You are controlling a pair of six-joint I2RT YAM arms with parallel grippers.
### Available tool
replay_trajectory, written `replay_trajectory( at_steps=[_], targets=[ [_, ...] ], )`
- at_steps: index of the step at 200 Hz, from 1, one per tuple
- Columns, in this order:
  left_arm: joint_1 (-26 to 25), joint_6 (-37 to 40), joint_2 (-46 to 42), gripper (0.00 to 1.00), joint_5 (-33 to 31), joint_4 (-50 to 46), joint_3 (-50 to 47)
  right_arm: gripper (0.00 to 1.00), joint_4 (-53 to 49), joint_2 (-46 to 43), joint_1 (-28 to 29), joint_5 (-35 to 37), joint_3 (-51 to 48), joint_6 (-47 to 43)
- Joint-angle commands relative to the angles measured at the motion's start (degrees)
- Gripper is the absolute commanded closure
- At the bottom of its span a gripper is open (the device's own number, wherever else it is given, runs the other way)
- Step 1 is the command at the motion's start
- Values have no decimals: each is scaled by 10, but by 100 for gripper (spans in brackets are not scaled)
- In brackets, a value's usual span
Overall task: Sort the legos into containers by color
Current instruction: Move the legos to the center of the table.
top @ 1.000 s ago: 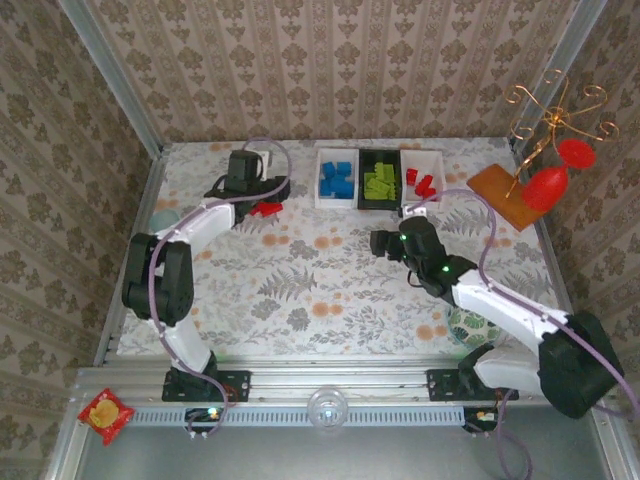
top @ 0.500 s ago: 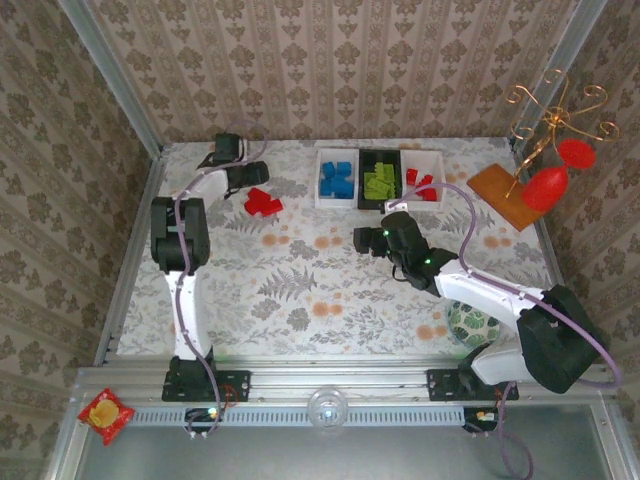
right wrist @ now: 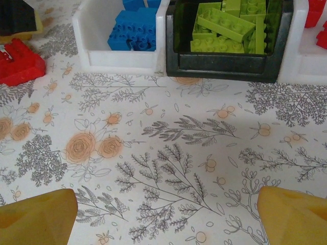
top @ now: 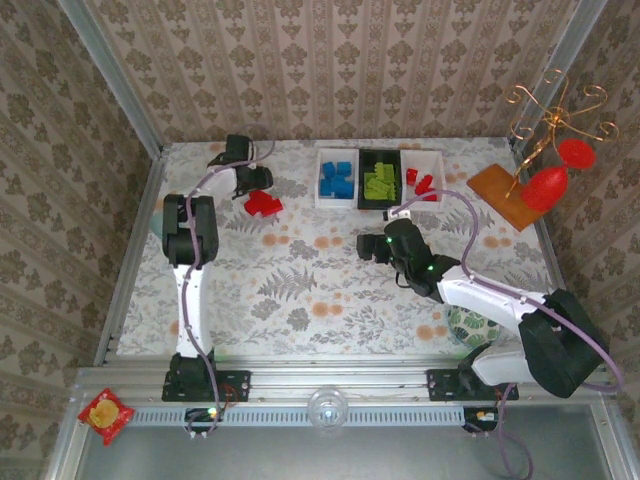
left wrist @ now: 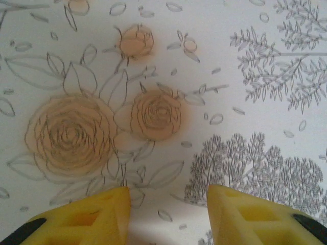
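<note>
A cluster of red legos (top: 263, 203) lies on the flowered cloth at the far left, also at the left edge of the right wrist view (right wrist: 18, 61). Three containers stand in a row at the back: a white one (top: 322, 200) with blue legos (right wrist: 130, 30), a black one (top: 362, 203) with green legos (right wrist: 227, 28), and a white one (top: 436, 158) with red legos (top: 420, 181). My left gripper (top: 256, 182) hovers just beyond the red cluster, its yellow jaws (left wrist: 168, 214) apart with bare cloth between. My right gripper (right wrist: 166, 219) stands wide open before the containers.
An orange board (top: 497, 190) with a gold wire stand and red ornaments (top: 548, 185) sits at the back right. A green patterned round object (top: 470, 325) rests by the right arm's base. Wallpapered walls enclose the table on three sides.
The left gripper came down to just above the cloth beside the red cluster, its jaws narrowing. The red legos stayed on the cloth. The right gripper shifted slightly left.
</note>
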Motion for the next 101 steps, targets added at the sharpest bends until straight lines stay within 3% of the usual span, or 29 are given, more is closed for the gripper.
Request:
replay_trajectory(
  at_steps=[1, 57, 101],
  targets=[
    [-14, -11, -48, 56, 18, -4, -66, 7, 17, -18, -1, 14, -10, 4],
    [-50, -14, -148, 60, 13, 54, -226, 7, 23, -25, -3, 7, -18, 1],
    [-116, -15, -210, 61, 4, 75, -325, 7, 23, -50, -4, 10, -37, 4]
  ],
)
